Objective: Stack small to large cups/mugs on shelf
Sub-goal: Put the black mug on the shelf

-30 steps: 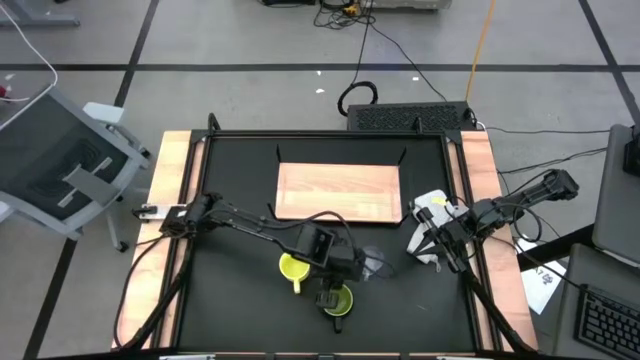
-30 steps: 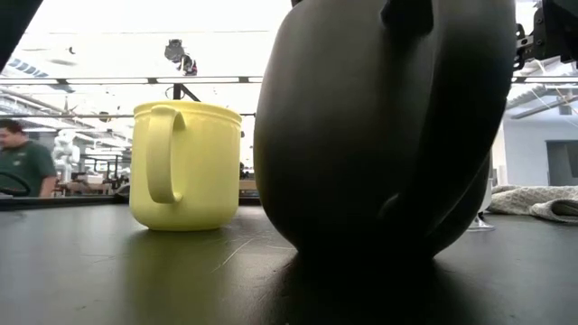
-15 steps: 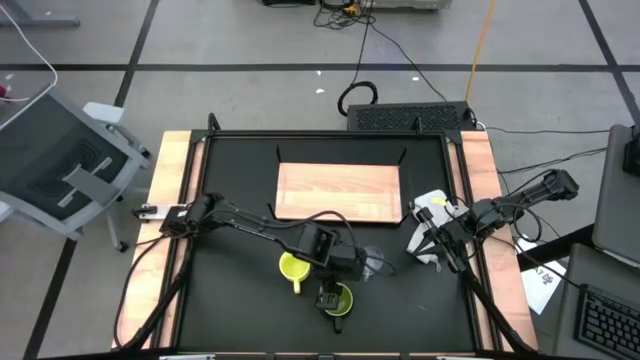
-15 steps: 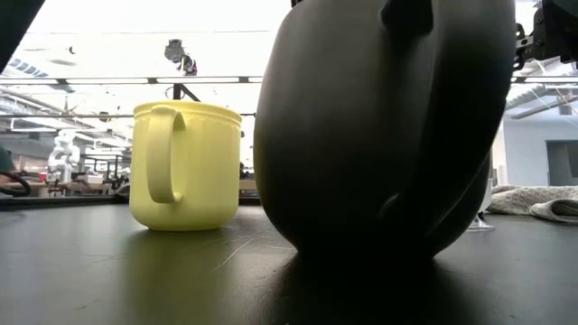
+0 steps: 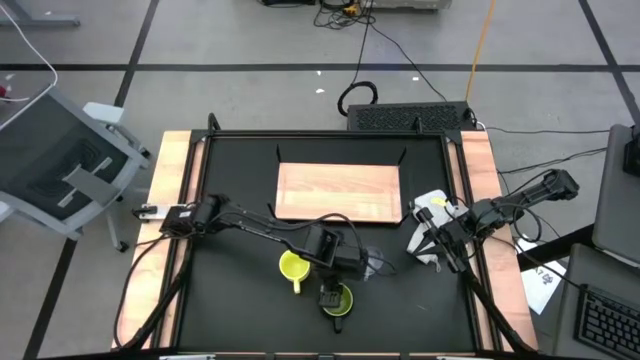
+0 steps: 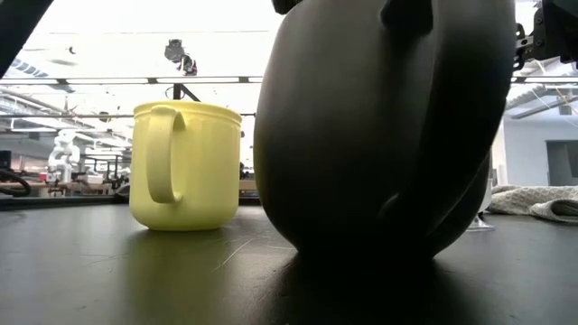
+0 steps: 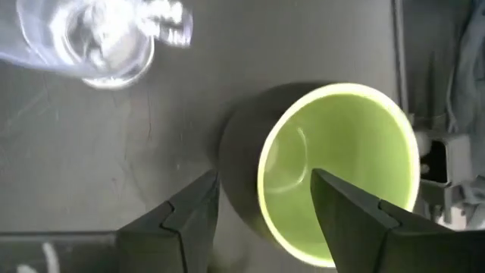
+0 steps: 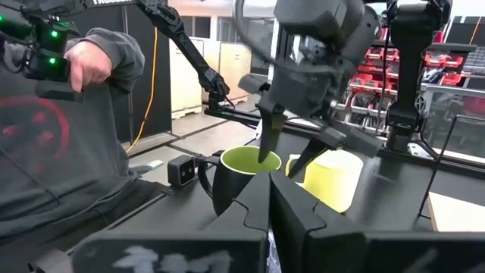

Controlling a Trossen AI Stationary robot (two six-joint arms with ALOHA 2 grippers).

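Observation:
The dark olive-green mug [image 5: 339, 299] stands upright on its base near the table's front, and fills the low view [image 6: 388, 126]. My left gripper [image 7: 261, 201] hangs over it, open. One finger [image 7: 345, 212] is inside the mug and the other [image 7: 189, 216] outside, with the wall between them untouched. The yellow mug [image 5: 292, 267] stands upright just to its left. The clear cup [image 5: 372, 264] stands behind it to the right. The wooden shelf [image 5: 338, 190] lies toward the far edge. My right gripper [image 5: 432, 250] waits shut at the right.
A white cloth [image 5: 433, 206] lies at the table's right side, beside my right gripper. In the right wrist view a person [image 8: 68, 129] in a grey sleeve stands beyond the table's left side. Wooden rails [image 5: 170, 230] run along both sides of the table.
My left gripper has opened over the green mug, and its fingers now stand off the wall. The mug stays upright where it was. A person at the far left of the low view has gone out of sight.

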